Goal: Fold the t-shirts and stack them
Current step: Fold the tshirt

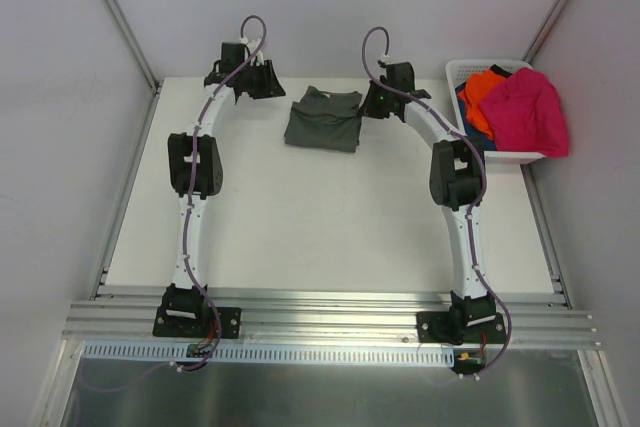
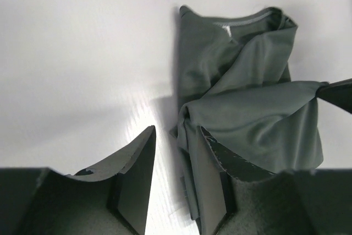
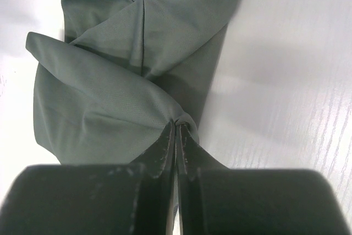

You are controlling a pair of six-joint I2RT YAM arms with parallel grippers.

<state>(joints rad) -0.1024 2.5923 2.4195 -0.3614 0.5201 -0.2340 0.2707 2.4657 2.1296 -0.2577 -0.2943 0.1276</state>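
Top view, shirts: dark grey-green t-shirt (image 1: 323,119) lies folded on the far tabletop (image 1: 300,227), between both arms; pink t-shirt (image 1: 530,112) and orange t-shirt (image 1: 483,90) sit in the basket (image 1: 468,68).
Left wrist view, left jaws: parted, gripping nothing; cloth touches neither finger.
Right wrist view, right jaws: closed, pinching a fold of the dark grey-green t-shirt.

grey-green shirt (image 3: 110,81): matt, fine-knit cloth, softly creased
pink shirt (image 1: 530,112): matt cloth
orange shirt (image 1: 483,89): matt cloth
basket (image 1: 512,156): smooth white plastic lattice
table (image 1: 330,217): white, smooth, faint wood grain, slight sheen
rail (image 1: 330,319): bare brushed metal
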